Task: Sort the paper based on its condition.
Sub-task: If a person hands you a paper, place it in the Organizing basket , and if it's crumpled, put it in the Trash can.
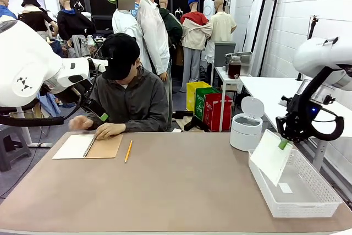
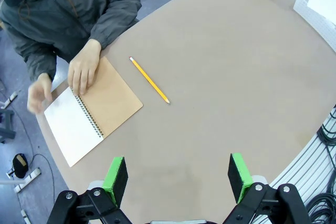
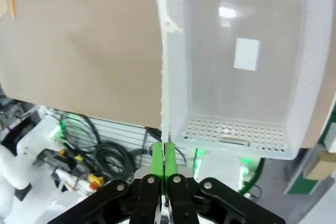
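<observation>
The paper (image 1: 269, 157), a plain white sheet, hangs tilted over the near-left rim of the white basket (image 1: 308, 205). My right gripper (image 1: 284, 145) is shut on the sheet's upper right corner. In the right wrist view the paper (image 3: 160, 77) runs edge-on up from the closed gripper (image 3: 164, 153), with the basket (image 3: 310, 77) below and to the right. My left gripper (image 2: 178, 177) stands open, well above the table, with nothing between its fingers. In the front view the left gripper (image 1: 100, 114) is at the far left, in front of the person.
A person's hand (image 1: 109, 130) rests on an open spiral notebook (image 1: 88, 147), with a yellow pencil (image 1: 128, 151) beside it. A white lidded bin (image 1: 246, 127) stands behind the basket. A small white tag (image 3: 246, 54) lies on the basket floor.
</observation>
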Controlling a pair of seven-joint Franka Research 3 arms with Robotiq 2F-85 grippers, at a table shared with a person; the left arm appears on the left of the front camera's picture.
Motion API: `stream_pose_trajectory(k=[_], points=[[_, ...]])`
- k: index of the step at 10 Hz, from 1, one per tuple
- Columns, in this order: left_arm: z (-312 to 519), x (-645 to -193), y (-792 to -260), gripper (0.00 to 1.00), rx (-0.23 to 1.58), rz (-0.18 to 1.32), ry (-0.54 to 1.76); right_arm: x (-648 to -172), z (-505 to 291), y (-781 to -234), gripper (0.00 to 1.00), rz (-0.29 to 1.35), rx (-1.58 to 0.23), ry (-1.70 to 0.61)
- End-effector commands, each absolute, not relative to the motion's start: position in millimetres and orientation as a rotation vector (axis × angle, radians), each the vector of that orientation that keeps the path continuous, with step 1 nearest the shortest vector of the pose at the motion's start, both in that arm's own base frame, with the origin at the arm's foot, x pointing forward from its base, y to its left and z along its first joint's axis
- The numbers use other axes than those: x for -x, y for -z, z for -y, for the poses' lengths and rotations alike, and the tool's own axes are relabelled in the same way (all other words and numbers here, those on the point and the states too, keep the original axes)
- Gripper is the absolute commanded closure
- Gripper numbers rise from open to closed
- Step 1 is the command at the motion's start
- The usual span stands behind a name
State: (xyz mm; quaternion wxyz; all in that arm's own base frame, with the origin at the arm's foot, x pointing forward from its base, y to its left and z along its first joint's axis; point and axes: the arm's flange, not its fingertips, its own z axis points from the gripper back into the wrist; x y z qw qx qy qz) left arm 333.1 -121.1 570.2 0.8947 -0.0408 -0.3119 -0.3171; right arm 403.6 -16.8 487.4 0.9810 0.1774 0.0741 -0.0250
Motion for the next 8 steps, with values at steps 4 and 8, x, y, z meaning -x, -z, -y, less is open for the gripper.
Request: stream_pose_trajectory(k=[4,8], points=[[119.9,-333.2,-570.3,0.00,0.085,0.645,0.657,-412.8,19.8,-447.3,1.00,-0.134,-0.276,0.048],[119.9,-333.2,-570.3,0.00,0.085,0.645,0.657,-406.4,38.8,-429.0,1.00,-0.020,-0.243,0.207]])
